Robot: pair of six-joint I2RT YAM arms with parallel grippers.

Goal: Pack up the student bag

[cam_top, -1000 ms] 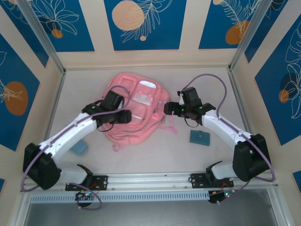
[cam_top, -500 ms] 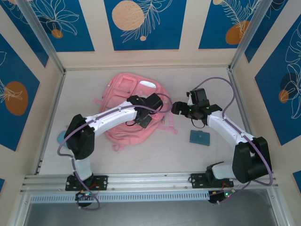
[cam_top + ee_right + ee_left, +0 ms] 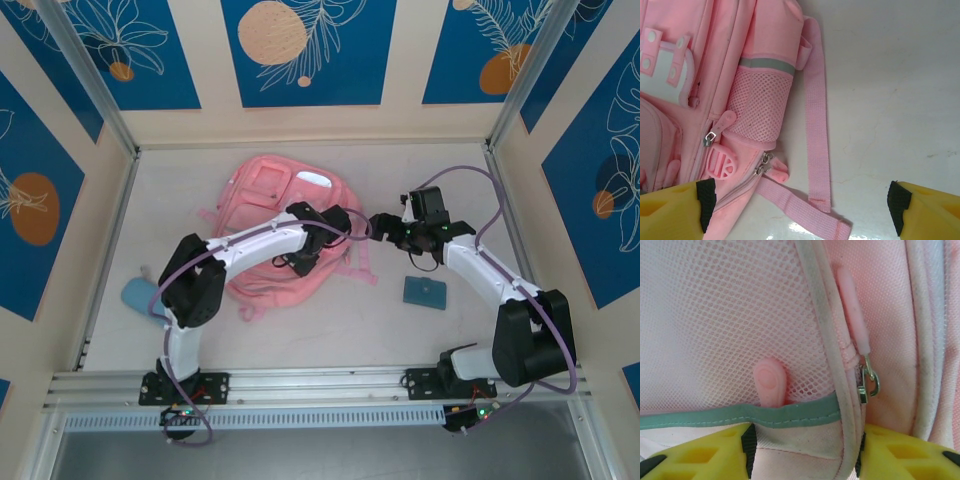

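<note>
A: How many things on the table?

B: One student bag (image 3: 270, 235), two teal cases (image 3: 425, 292), one each side.

A: And the left gripper (image 3: 802, 452)?

B: Jaws spread, pressed against the bag's mesh pocket (image 3: 725, 325); a zipper pull (image 3: 867, 380) sits just ahead.

A: The right gripper (image 3: 800, 207)?

B: Wide apart, grasping nothing, at the bag's side; a loose strap (image 3: 817, 130) lies between its fingers.

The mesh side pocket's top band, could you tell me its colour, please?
Grey-green band, clearest in the right wrist view.
</note>
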